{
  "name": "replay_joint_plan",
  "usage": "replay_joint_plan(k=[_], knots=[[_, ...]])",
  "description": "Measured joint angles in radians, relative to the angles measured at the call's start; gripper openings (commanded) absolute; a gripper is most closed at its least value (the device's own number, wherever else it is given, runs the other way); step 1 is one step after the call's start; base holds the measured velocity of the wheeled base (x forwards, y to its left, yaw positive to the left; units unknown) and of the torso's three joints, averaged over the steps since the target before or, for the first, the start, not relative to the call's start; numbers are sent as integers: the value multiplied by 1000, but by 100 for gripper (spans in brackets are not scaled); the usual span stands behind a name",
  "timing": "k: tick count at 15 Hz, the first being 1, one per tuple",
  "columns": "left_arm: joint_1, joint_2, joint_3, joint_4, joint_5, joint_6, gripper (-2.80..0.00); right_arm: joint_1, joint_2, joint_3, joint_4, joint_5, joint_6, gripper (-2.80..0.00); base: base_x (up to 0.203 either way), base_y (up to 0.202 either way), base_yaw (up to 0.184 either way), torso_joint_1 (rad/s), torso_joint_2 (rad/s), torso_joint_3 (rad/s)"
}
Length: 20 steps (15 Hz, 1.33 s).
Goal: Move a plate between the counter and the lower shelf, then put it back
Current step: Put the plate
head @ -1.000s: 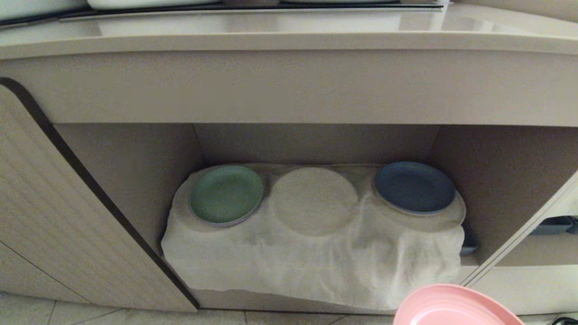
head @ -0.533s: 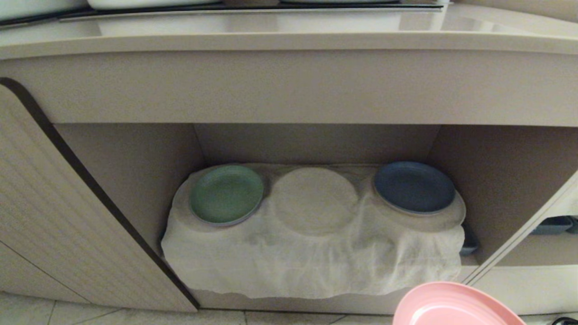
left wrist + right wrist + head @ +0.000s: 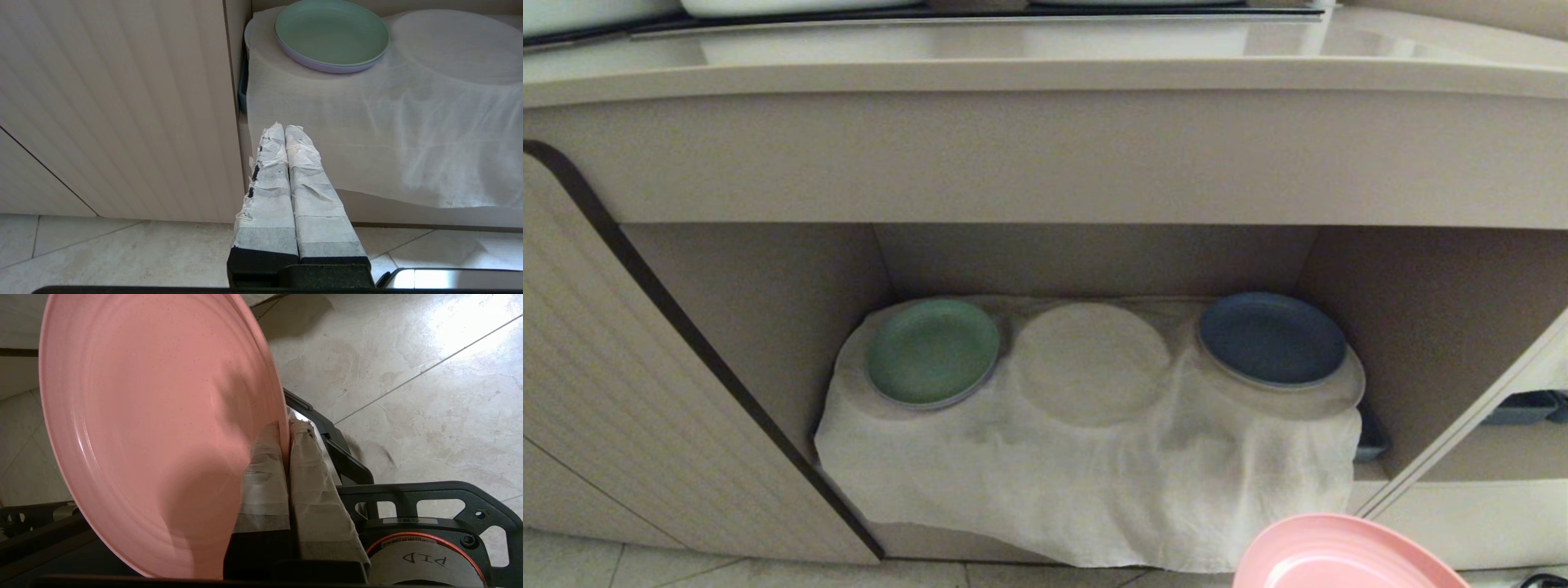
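The salmon-pink plate (image 3: pixel 1339 555) pokes into the head view at the bottom right, low in front of the cabinet. In the right wrist view the plate (image 3: pixel 155 428) stands tilted over the tiled floor, and my right gripper (image 3: pixel 286 426) is shut on its rim, one taped finger on each side. The lower shelf (image 3: pixel 768 310) is open ahead; its gauzy cloth (image 3: pixel 1086 474) has a bare round hump (image 3: pixel 1092 363) in the middle. The counter (image 3: pixel 1045 73) runs across the top. My left gripper (image 3: pixel 284 128) is shut and empty, low by the niche's left edge.
A green plate (image 3: pixel 933 351) sits on the cloth's left hump and a dark blue plate (image 3: pixel 1272 339) on the right one. A ribbed cabinet door (image 3: pixel 645 408) stands at the left of the niche. My black base frame (image 3: pixel 408 490) lies under the right hand.
The cloth's hanging front edge has rippled up and dropped again. The plate and both grippers are almost where they were.
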Motion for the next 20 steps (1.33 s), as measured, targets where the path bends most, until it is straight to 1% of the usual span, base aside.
replay_joint_plan(k=[4, 8, 20], knots=[[0, 0, 0, 1, 0, 0, -280, 6, 0, -2, -2, 0, 1, -280, 0, 0, 0, 6, -22, -11], [0, 0, 0, 3, 0, 0, -280, 10, 0, -7, -4, 0, 14, -280, 0, 0, 0, 58, -227, -255], [0, 0, 0, 0, 0, 0, -280, 21, -4, -4, -2, 0, 16, -280, 0, 0, 0, 189, -501, -285]])
